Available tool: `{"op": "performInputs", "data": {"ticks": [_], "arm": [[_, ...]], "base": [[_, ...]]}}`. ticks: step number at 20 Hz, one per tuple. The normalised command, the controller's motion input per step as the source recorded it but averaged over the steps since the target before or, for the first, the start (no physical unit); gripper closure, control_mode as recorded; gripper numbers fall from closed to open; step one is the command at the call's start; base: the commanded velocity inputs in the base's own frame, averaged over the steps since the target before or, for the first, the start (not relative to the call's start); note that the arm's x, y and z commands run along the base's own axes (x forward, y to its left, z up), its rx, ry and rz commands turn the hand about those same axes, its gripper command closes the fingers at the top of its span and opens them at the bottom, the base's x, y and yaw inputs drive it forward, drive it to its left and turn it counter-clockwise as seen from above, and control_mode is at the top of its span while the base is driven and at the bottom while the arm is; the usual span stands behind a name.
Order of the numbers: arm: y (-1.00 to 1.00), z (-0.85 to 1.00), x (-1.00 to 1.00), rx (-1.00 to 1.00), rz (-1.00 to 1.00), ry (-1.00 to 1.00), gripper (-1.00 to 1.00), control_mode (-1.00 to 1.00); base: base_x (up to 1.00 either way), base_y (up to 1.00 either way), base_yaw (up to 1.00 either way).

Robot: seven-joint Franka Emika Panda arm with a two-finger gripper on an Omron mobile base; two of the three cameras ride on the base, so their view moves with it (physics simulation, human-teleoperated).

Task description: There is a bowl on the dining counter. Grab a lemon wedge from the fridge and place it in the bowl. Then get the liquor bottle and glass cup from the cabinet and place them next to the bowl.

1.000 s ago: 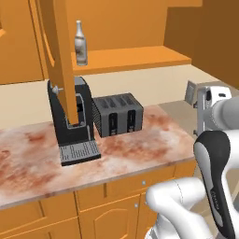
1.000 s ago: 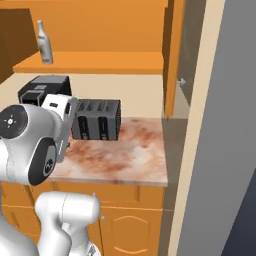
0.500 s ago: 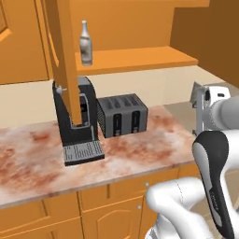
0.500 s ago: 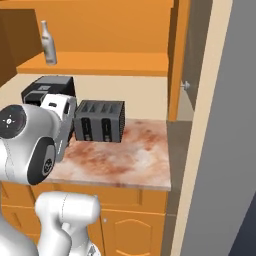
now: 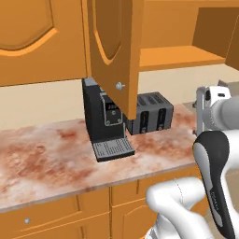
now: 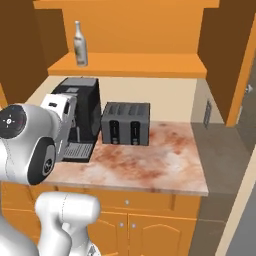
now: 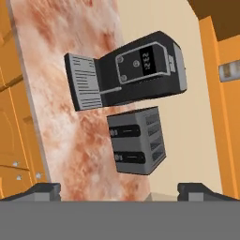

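— Where is the bottle from where you stand?

— The liquor bottle (image 6: 78, 43) stands upright on the open cabinet shelf (image 6: 130, 65), above the coffee machine (image 6: 80, 117) and slightly toward that machine's left side. It is alone on that stretch of the board, well apart from the arm.

— And the coffee machine itself?

— It sits on the mottled reddish counter (image 6: 150, 165) against the back wall, its ribbed drip tray (image 5: 112, 149) pointing out toward the room. Just beside it, on its right, is the dark four-slot toaster (image 6: 126, 123) — close, though I cannot tell whether the two touch.

— Is a door in the way?

— In the left base view an open cabinet door (image 5: 114, 51) hangs in front of the coffee machine's upper part, its small knob (image 5: 120, 86) level with the machine's display panel. It hides the shelf above the machine from that side.

— What about the gripper?

— The gripper (image 7: 126, 190) faces the coffee machine from out over the counter's front edge, rolled so the counter runs up and down in the hand view. Its two dark fingertips (image 7: 44, 190) stand far apart, spread wide, with nothing between them. The coffee machine and toaster lie ahead of it, not touched.

— And the arm?

— The white wrist (image 5: 212, 105) is level with the toaster, off to the coffee machine's right, well below the shelf.
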Motion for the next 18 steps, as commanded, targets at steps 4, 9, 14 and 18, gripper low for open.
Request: {"op": "performInputs", "data": {"ticks": [4,9,14,18], "arm": [[0.00,0.00,0.00,0.00,0.00,0.00,-1.00,1.00],[0.00,0.00,0.00,0.00,0.00,0.00,-1.00,1.00],[0.00,0.00,0.00,0.00,0.00,0.00,-1.00,1.00],[-0.04,0.11,0.12,0.12,-0.01,0.00,-1.00,-1.00]], "base": [[0.44,0.06,0.00],[0.43,-0.39,-0.10],[0.21,-0.41,-0.12],[0.08,-0.14,-0.04]]}}
